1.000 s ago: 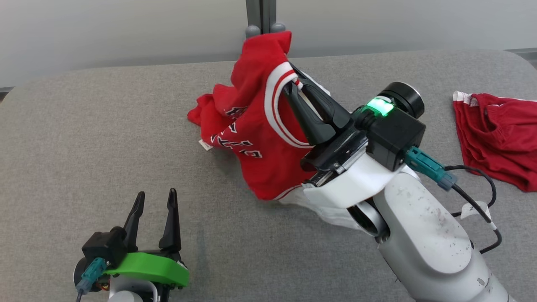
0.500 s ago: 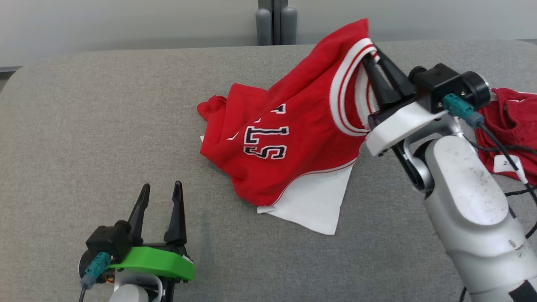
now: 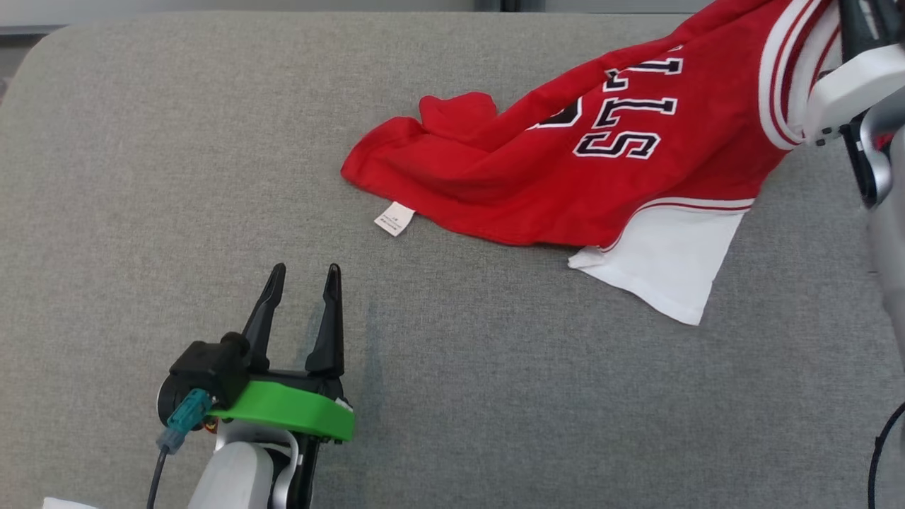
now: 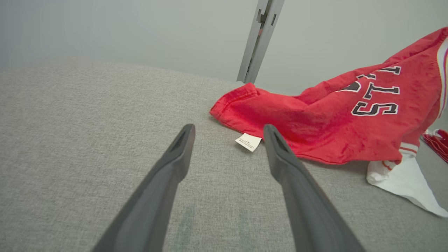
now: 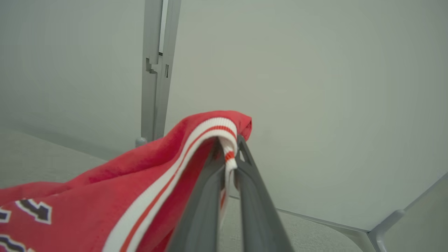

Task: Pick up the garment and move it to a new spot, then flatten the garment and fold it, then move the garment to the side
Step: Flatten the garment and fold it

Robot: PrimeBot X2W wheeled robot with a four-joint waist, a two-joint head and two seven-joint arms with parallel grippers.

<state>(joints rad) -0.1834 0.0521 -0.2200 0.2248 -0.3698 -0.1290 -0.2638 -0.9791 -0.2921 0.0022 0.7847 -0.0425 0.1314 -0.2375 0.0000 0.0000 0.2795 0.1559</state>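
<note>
Head view: shows left gripper (image 3: 305, 268) spread wide and empty, near left amid open grey table (image 3: 141, 177); garment (image 3: 537, 177) stretches from centre to far right, sideways letters (image 3: 622, 127) partly hidden.
Left wrist view: shows white label (image 4: 248, 141), print unreadable.
Right wrist view: shows right gripper (image 5: 229, 141) clamped on striped trim (image 5: 210, 127).

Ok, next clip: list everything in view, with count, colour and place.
table: one, grey fabric, under everything
garment: one, red with white trim, trailing on the table, striped edge lifted at right
care label: one, white, at the garment's near hem
post: one, grey, behind the table
second cloth: one, red, far right in left wrist view
left gripper: one, dark, jaws open and empty, near left
right gripper: one, dark, jaws shut on the garment's striped edge
</note>
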